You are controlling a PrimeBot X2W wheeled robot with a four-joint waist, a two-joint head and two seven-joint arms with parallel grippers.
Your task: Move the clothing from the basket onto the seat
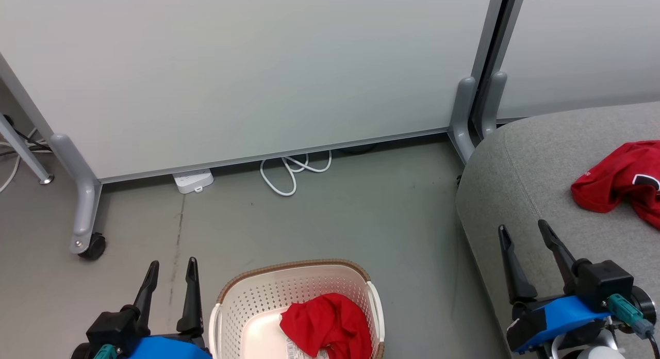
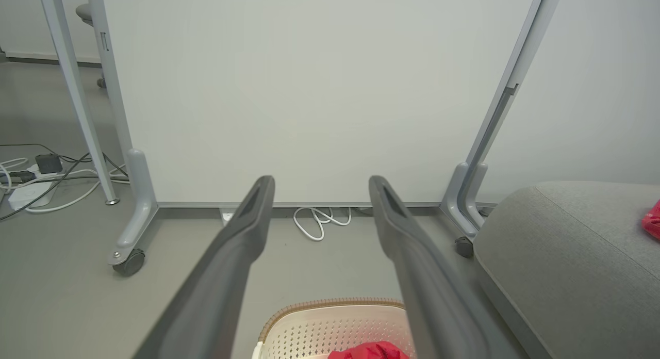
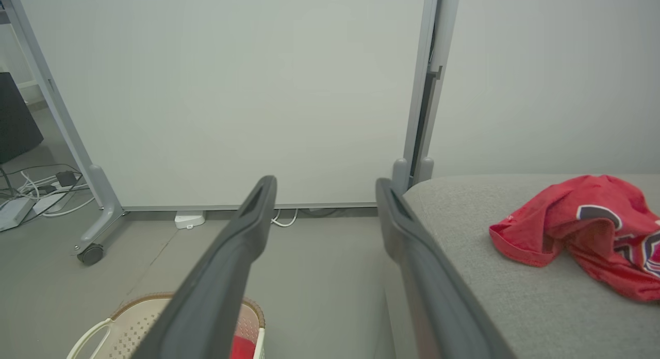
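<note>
The job looks about half done. One garment, the red jersey (image 1: 619,181) with its dark lettering, lies crumpled on the grey seat (image 1: 521,173) at the right edge of the head view, well in from the cushion's rounded corner. In the right wrist view it sits at the middle right of the frame. The other piece, a plain red garment (image 1: 327,325), is bunched inside the basket (image 1: 294,268) at the bottom centre of the head view, towards the right wall and partly over a paper label. The basket stands on the floor, apart from the seat. The left end effector (image 1: 172,262), at the lower left just beside the basket, has its fingers apart and holds nothing. The right end effector (image 1: 521,225), at the lower right over the seat's near edge, is likewise spread and empty. What is left, as I judge it, is to lift the red jersey off the seat and lay it in the basket.
</note>
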